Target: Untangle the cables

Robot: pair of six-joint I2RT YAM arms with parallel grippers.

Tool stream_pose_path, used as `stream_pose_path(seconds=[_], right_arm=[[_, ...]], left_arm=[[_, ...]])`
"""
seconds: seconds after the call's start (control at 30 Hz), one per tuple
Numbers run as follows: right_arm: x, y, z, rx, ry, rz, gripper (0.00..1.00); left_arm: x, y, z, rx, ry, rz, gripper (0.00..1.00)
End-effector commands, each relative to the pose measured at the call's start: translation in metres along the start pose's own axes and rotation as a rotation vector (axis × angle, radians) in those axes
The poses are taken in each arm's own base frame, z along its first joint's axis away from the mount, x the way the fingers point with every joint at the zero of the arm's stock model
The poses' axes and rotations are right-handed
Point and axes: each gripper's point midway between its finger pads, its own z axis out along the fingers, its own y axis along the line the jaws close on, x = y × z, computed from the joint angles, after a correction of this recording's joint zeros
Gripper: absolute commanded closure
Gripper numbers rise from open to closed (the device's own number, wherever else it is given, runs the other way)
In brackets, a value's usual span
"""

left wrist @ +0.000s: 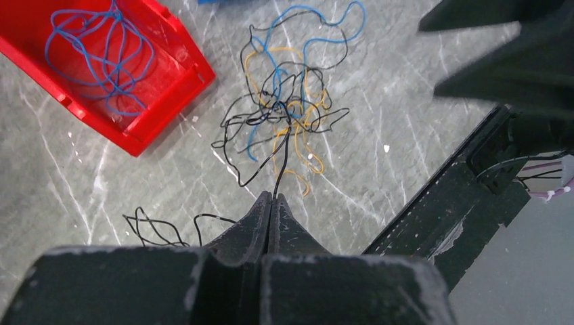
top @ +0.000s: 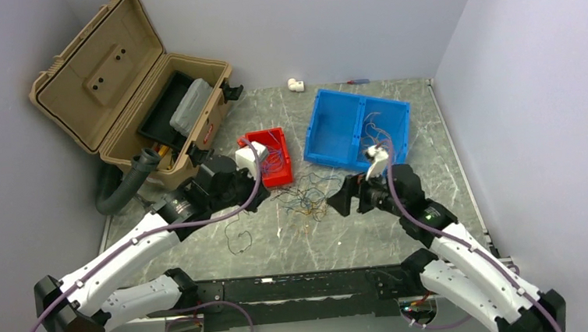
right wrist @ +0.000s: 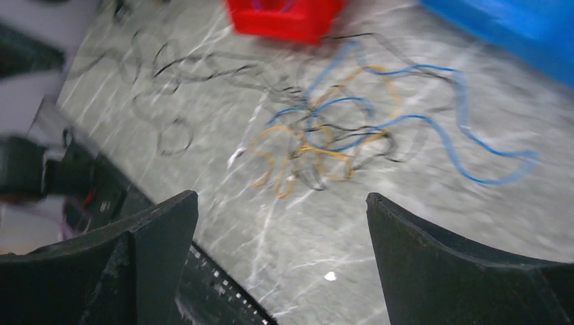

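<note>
Toward the near edge of the surface (top: pixel 320 242), left of centre, a loose black cable (top: pixel 237 236) lies coiled by itself, apart from the rest.

Beyond it, the left fingers (left wrist: pixel 247 227) are pressed together on a single black strand (left wrist: pixel 281 159). This strand runs straight out from the fingertips into the tangle (left wrist: pixel 284 112), so its long axis is in line with the fingers.

The tangle lies about mid-surface, between the two arms. It consists of black, blue and yellow-orange cables crossing one another.

The right fingers (right wrist: pixel 159 233) stand wide apart and hold nothing. From them, the tangle lies directly ahead, within the span of the gap. A blue cable (right wrist: pixel 474 156) trails out of it toward the blue-bin side. Both arms are close to the tangle. Only the left has a hold, so a second grasp would most likely fall to the right arm, reaching forward and down.

Farther off, just beyond the tangle, a red bin (left wrist: pixel 169 112) holds a bundle of blue cables (left wrist: pixel 95 47). Toward the far right corner, a blue bin (top: pixel 335 132) holds a few thin cables (top: pixel 374 125) in its right compartment. An open tan case (top: pixel 113 77) stands at the far left corner.

No legible writing is visible.
</note>
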Motion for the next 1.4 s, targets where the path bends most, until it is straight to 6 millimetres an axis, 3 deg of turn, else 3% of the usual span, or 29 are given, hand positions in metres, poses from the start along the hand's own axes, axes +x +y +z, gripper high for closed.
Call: stream_pose_path(seconds=[0.0, 0.17, 0.3, 0.57, 0.67, 0.77, 0.83, 0.93, 1.03, 1.13, 1.23, 1.37], right_arm=[[-0.007, 0.060, 0.013, -0.234, -0.071, -0.253, 0.04], [0.001, 0.099, 0.038, -0.307, -0.034, -0.420, 0.08], [-0.014, 0.123, 0.056, -0.347, -0.137, -0.497, 0.08], [-0.035, 0.139, 0.088, -0.382, -0.296, -0.494, 0.03], [-0.024, 0.143, 0.111, -0.396, -0.246, -0.508, 0.04], [-0.001, 0.133, 0.130, -0.384, -0.197, -0.469, 0.11], [0.006, 0.115, 0.139, -0.306, -0.193, -0.376, 0.24], [0.010, 0.070, 0.136, -0.086, -0.215, -0.217, 0.54], [0.021, 0.012, 0.116, 0.178, -0.213, -0.067, 0.79], [0.027, -0.046, 0.080, 0.449, -0.237, 0.065, 1.00], [0.028, -0.091, 0.037, 0.632, -0.283, 0.203, 1.00], [0.020, -0.128, -0.018, 0.755, -0.428, 0.397, 1.00]], left_arm=[[-0.027, -0.011, -0.014, 0.035, -0.044, 0.045, 1.00], [-0.039, -0.020, -0.026, 0.065, -0.046, 0.068, 1.00], [-0.051, -0.028, -0.040, 0.089, -0.062, 0.087, 1.00], [-0.077, -0.043, -0.076, 0.141, -0.127, 0.125, 1.00], [-0.085, -0.046, -0.085, 0.151, -0.143, 0.133, 1.00], [-0.095, -0.050, -0.094, 0.160, -0.179, 0.127, 1.00], [-0.105, -0.049, -0.102, 0.143, -0.220, 0.112, 1.00], [-0.121, -0.037, -0.118, 0.055, -0.280, 0.076, 1.00], [-0.133, -0.023, -0.136, -0.035, -0.333, 0.045, 1.00], [-0.134, -0.001, -0.151, -0.161, -0.353, 0.012, 1.00], [-0.127, 0.019, -0.160, -0.271, -0.347, -0.019, 1.00], [-0.112, 0.046, -0.165, -0.415, -0.329, -0.075, 1.00]])
